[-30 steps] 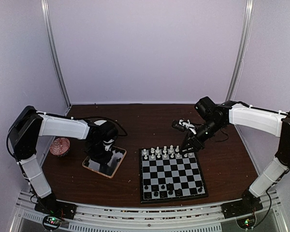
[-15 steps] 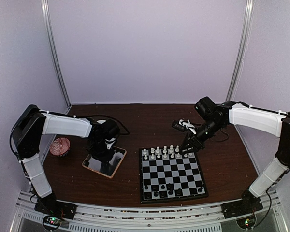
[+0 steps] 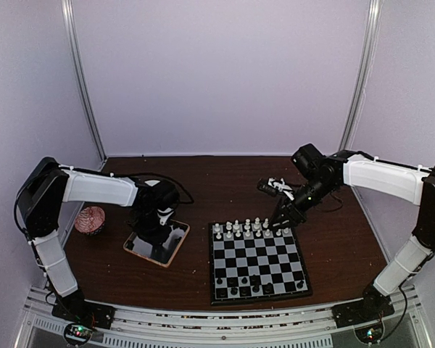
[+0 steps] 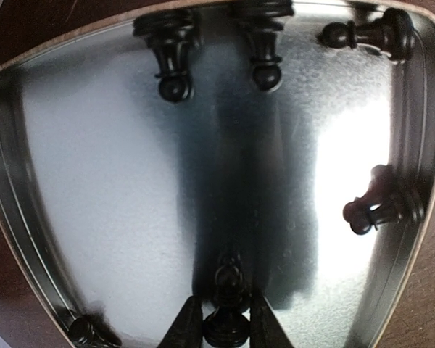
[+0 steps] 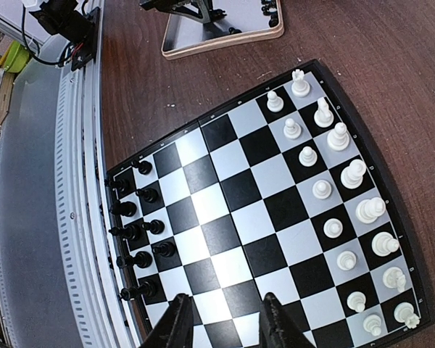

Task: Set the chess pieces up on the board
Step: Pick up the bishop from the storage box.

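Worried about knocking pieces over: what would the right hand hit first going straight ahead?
Likely a bare square of the board; no piece sits in its line, though its height is unclear.

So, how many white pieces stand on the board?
16 white chess pieces: eight in each of the two rows at the board's edge opposite the black ones. None seems hidden.

left arm (image 3: 98, 188) shifted slightly right, shoulder end leaning in toward the tray (image 3: 178, 247), left gripper (image 3: 154, 230) carried marginally right with it, small displacement only
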Robot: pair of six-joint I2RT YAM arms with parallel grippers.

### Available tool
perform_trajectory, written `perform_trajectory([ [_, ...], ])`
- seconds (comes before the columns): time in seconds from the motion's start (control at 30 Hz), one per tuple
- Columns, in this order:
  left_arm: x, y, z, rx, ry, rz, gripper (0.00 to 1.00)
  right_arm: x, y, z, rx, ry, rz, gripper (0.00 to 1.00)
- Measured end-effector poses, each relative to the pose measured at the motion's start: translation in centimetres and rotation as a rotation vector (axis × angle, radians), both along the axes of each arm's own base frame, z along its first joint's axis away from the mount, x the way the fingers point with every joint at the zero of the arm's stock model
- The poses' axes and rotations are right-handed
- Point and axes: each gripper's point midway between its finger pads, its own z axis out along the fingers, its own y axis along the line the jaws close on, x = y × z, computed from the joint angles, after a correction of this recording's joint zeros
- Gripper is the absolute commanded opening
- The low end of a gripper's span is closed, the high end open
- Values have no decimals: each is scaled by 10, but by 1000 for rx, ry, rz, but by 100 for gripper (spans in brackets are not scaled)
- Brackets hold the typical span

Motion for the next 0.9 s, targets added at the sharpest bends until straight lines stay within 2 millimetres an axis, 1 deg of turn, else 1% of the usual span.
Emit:
perform_trajectory([
  [0.23,-3,4,1,6,-3,2,6,0,0,0,1,1,-1,32],
  [0.33,-7,10,3,5,-25,-1,5,0,2,3,10,15,-13,32],
  [0.4,-9,13,9,-9,-51,-6,6,1,4,6,23,24,-23,32],
  [0.43,-9,14,15,-27,-74,-11,6,2,5,10,32,27,-27,33],
  [0.5,-6,8,34,-95,-142,-27,8,4,10,20,62,33,-35,33],
  [0.57,0,-8,61,-201,-226,-52,8,7,16,33,96,37,-36,33],
  [0.63,4,-27,83,-297,-292,-90,8,10,22,46,129,45,-31,33],
  [0.67,5,-36,91,-331,-313,-112,8,12,26,50,142,53,-29,33],
  [0.7,5,-46,97,-357,-327,-137,8,13,29,54,154,63,-23,34],
  [0.77,2,-67,101,-393,-343,-196,8,14,36,55,168,100,-12,35],
  [0.9,-12,-107,105,-460,-355,-307,9,9,47,43,168,206,-6,38],
])
